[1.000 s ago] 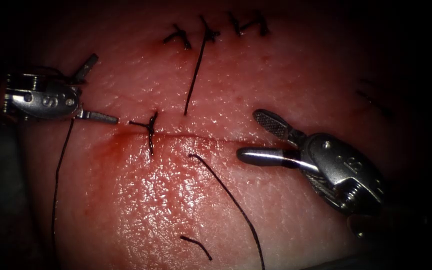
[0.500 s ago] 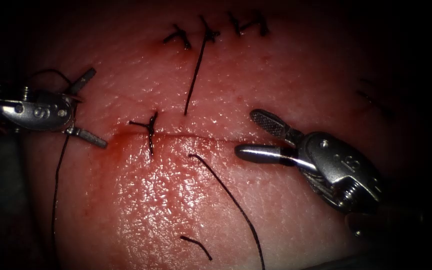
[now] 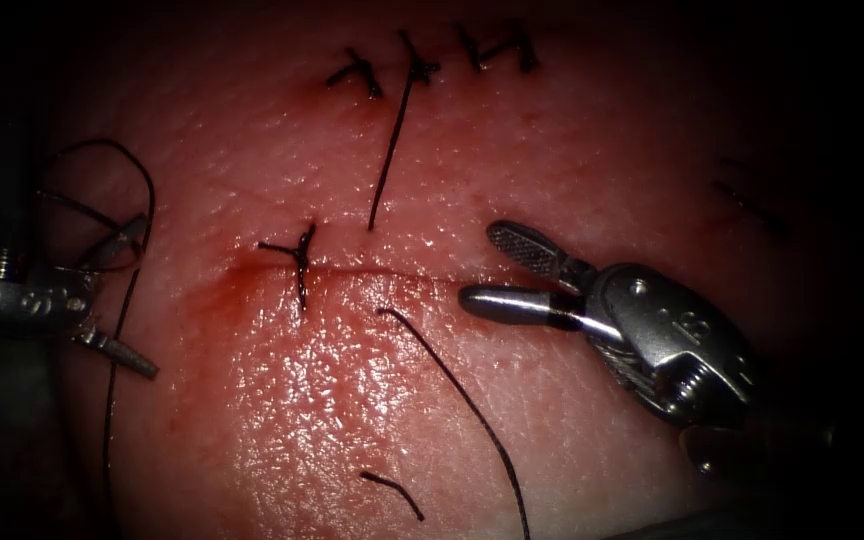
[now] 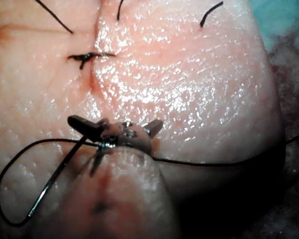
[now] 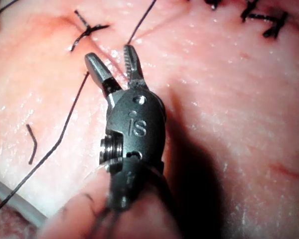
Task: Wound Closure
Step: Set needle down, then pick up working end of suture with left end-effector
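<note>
Both tools' jaws gape, gripping nothing. The right tool [image 3: 487, 265] hovers right of the tied stitch [image 3: 299, 258], seemingly over the cut [image 3: 392, 270] where it is unclosed. The left tool [image 3: 137, 297] sits far left of the stitch, with thread [image 3: 112, 380] looping past it (the shiny curve [image 4: 55, 186] there is perhaps the needle, lying outside the glistening tissue [image 3: 352, 400]).

Endoscope looks down from above-front; wrist cameras sit close behind each tool (all share the knotted stitch [image 3: 299, 252]).
</note>
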`<state>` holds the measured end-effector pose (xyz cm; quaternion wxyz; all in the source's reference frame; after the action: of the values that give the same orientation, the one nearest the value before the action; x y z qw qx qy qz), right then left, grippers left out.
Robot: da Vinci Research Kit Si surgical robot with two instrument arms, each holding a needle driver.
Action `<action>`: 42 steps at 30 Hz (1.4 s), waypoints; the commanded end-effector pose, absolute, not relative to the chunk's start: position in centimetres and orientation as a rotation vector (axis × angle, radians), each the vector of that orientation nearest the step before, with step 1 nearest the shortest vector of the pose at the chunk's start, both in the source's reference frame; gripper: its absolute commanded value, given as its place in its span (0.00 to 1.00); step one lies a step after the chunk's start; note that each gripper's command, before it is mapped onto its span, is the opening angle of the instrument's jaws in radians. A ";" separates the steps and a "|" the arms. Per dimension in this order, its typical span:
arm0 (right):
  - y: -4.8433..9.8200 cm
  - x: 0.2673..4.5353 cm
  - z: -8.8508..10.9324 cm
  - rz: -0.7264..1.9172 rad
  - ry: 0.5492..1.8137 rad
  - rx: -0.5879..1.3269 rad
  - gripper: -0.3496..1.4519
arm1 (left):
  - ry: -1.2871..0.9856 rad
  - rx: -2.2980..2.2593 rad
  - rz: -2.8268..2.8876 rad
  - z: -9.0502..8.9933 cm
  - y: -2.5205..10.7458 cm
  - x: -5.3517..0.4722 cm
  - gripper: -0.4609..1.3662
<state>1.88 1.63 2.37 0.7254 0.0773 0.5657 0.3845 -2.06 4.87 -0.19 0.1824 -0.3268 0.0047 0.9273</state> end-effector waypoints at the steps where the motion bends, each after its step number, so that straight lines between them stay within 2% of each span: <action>1: 1.6 1.88 2.4 0.849 1.247 0.169 0.35 | 0.009 -0.923 2.608 -0.2 4.8 -2.04 0.91; 20: 1.6 1.91 2.3 0.850 1.246 0.170 0.33 | -0.212 -0.727 2.474 0.1 4.2 -1.63 0.90; 28: 1.6 1.93 2.3 0.851 1.246 0.168 0.29 | -0.360 -0.687 2.424 0.0 4.1 -1.36 0.93; 31: 1.6 1.93 2.3 0.851 1.246 0.168 0.21 | -0.420 -0.601 2.463 -0.1 4.1 -1.27 0.97; 32: 1.6 1.94 2.3 0.850 1.246 0.170 0.17 | -0.379 -0.558 2.469 -0.2 4.2 -1.27 0.95; 35: 1.6 1.97 2.3 0.852 1.245 0.167 0.18 | -0.275 -0.583 2.477 -0.4 4.4 -1.33 0.87; 42: 1.6 2.02 2.3 0.843 1.249 0.178 0.18 | -0.165 -0.674 2.517 -0.8 4.8 -1.56 0.86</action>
<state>2.02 1.59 2.33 0.7254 0.0816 0.5670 0.3815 -1.59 4.87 -0.85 0.2607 -0.2482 -0.0613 0.9310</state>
